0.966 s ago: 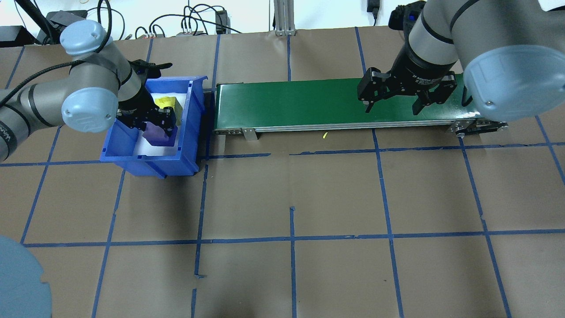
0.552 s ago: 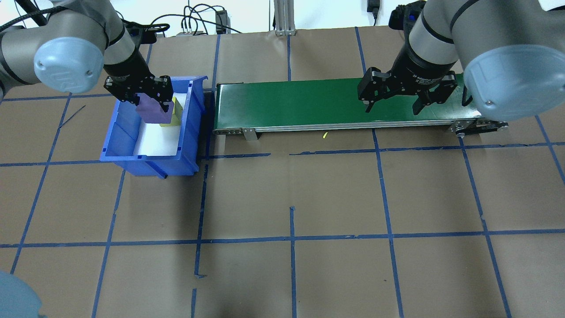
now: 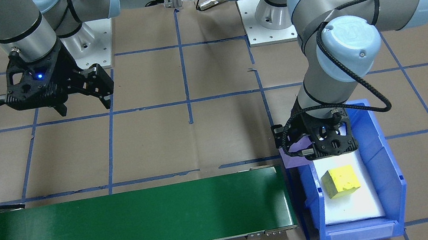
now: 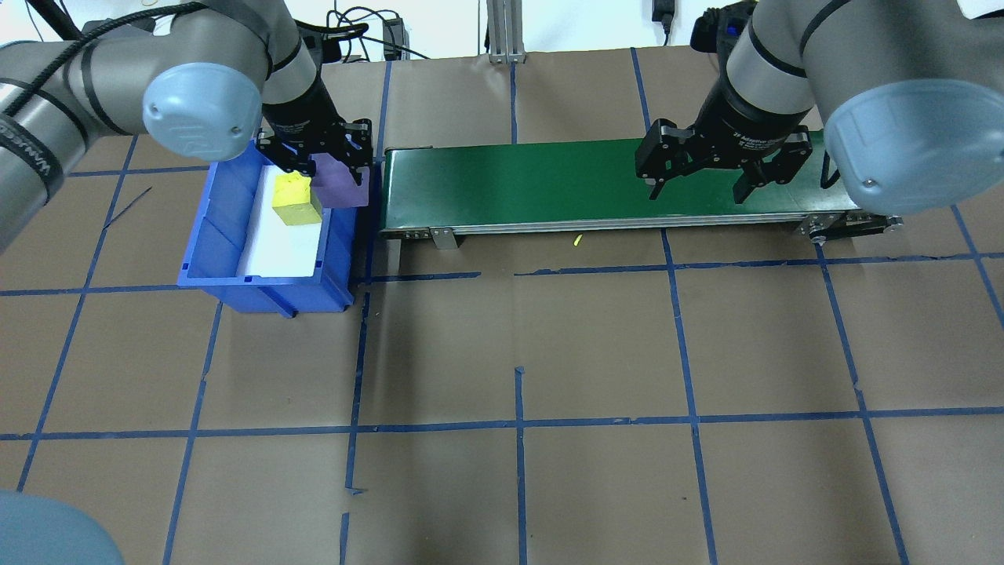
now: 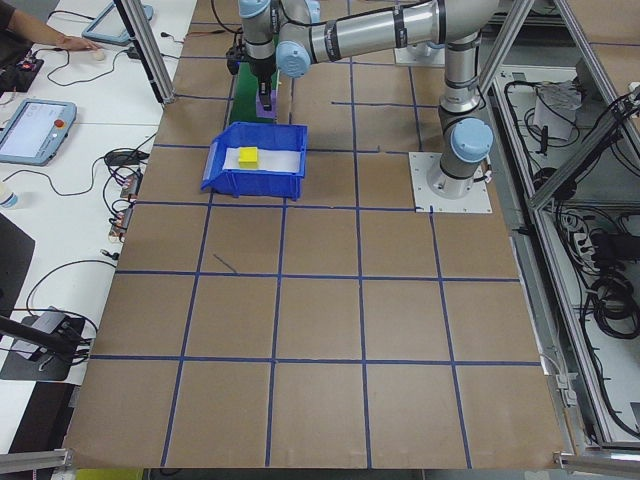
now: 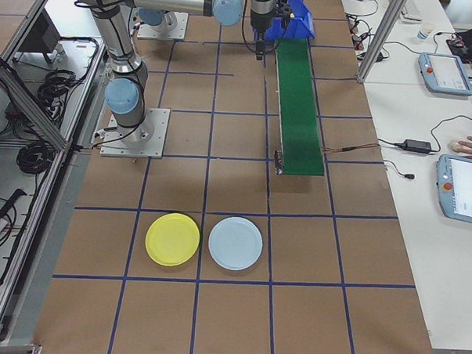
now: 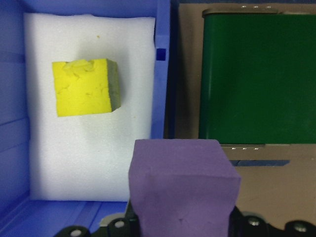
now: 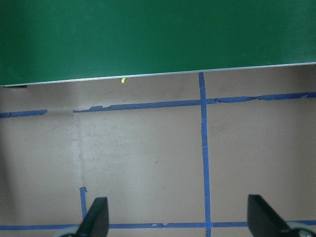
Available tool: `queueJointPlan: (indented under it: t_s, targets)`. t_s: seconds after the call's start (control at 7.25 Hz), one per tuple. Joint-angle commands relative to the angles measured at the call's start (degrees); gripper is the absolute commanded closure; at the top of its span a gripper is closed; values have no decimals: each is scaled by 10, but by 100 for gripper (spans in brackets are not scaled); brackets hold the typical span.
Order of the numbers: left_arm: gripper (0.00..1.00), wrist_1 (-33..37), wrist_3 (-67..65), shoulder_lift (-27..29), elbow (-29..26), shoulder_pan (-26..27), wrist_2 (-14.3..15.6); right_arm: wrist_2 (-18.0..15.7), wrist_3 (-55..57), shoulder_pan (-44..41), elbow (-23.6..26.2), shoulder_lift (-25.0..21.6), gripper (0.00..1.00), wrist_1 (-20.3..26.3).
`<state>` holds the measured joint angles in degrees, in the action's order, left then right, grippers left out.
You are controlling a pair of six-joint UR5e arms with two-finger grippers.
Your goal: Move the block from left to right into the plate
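purple block (image 4: 342,185) sits clamped in the left gripper (image 4: 328,161) fingers, raised over the blue bin (image 4: 227,227) wall beside the green conveyor (image 4: 549,184). right gripper (image 4: 702,188) fingers spread apart above the table beside the conveyor. yellow plate (image 6: 172,238) lies well apart on the table (image 4: 518,353).

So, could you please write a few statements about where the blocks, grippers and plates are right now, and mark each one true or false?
1. The left gripper holds the purple block. True.
2. The yellow block lies on the green conveyor. False: it rests on white foam in the blue bin.
3. The right gripper is open and empty. True.
4. The yellow plate already holds a block. False: it is bare.
5. A light blue plate sits beside the yellow plate. True.
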<state>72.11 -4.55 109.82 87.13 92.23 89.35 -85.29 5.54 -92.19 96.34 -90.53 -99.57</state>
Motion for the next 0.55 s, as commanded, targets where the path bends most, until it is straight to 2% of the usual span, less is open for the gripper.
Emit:
queueJointPlan:
  t_s: [0.0, 0.28, 0.41]
  targets:
    - [70, -50, -38, 34, 0, 34, -1, 0, 0, 0, 0, 0, 0, 0]
    - [67, -106, -51, 61, -3, 43, -1, 0, 0, 0, 0, 0, 0, 1]
    - [59, -109, -58, 68, -2, 48, -7, 0, 0, 0, 0, 0, 0, 0]
